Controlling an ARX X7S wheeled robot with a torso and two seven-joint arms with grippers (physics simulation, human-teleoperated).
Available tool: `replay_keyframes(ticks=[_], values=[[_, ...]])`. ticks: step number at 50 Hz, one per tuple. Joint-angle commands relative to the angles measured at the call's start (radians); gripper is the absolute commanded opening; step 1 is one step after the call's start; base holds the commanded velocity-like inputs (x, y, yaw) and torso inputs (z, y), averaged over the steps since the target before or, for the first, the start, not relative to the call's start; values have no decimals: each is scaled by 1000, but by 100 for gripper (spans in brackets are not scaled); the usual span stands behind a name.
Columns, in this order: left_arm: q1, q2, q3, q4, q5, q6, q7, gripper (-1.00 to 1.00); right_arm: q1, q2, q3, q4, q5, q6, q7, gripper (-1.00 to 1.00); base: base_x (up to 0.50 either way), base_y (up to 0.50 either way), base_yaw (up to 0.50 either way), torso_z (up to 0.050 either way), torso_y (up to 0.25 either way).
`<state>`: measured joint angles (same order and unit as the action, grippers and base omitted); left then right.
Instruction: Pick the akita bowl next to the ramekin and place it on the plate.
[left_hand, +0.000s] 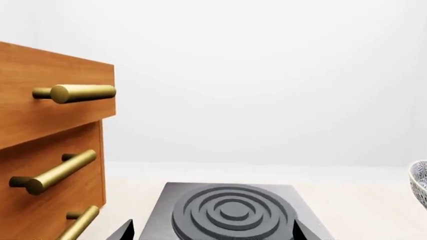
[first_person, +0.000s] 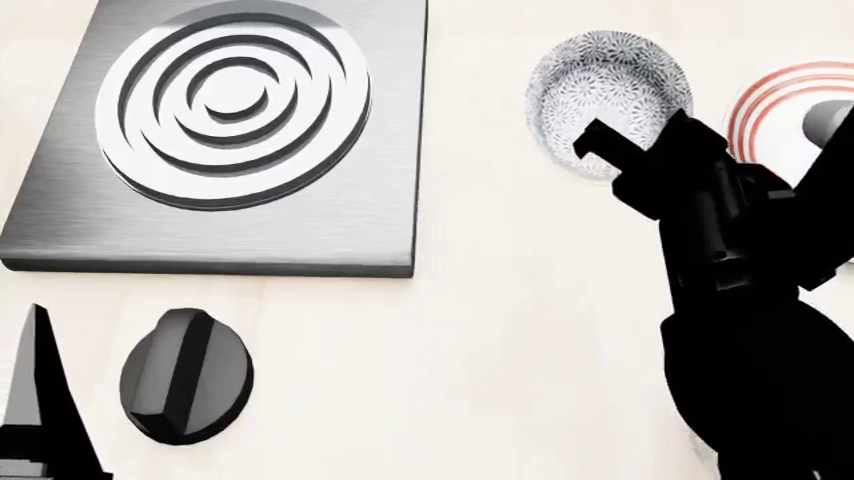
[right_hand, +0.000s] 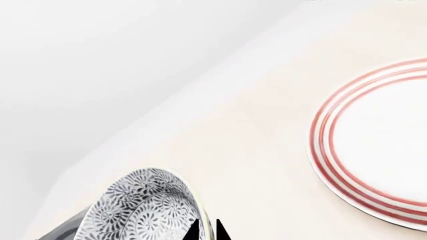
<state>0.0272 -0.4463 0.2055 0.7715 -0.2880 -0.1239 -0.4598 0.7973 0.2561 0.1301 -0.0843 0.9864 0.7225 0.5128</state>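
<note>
The akita bowl (first_person: 607, 80), grey-and-white floral with a pale inside, sits to the right of the burner plate. My right gripper (right_hand: 207, 231) has its two thin fingertips on either side of the bowl's rim (right_hand: 200, 210), one inside and one outside, and is shut on it. In the head view the right gripper (first_person: 601, 142) reaches over the bowl's near edge. The plate (right_hand: 373, 140), white with red rings, lies just right of the bowl and is partly hidden by my arm. The ramekin is out of view. My left gripper (left_hand: 212, 235) is open in front of the burner.
A steel burner plate (first_person: 54, 230) with raised rings fills the left, with a black knob (first_person: 184, 375) in front of it. A wooden drawer unit (left_hand: 47, 165) with brass handles stands beside the burner. A patterned bowl's edge (left_hand: 420, 182) shows in the left wrist view.
</note>
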Motion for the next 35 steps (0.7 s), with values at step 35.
replay_keyframes(ticks=[35], values=[[9, 11, -33, 2, 1, 8, 12, 100, 65, 51, 115, 172, -15, -43, 0, -100, 0, 0, 0, 0, 1]])
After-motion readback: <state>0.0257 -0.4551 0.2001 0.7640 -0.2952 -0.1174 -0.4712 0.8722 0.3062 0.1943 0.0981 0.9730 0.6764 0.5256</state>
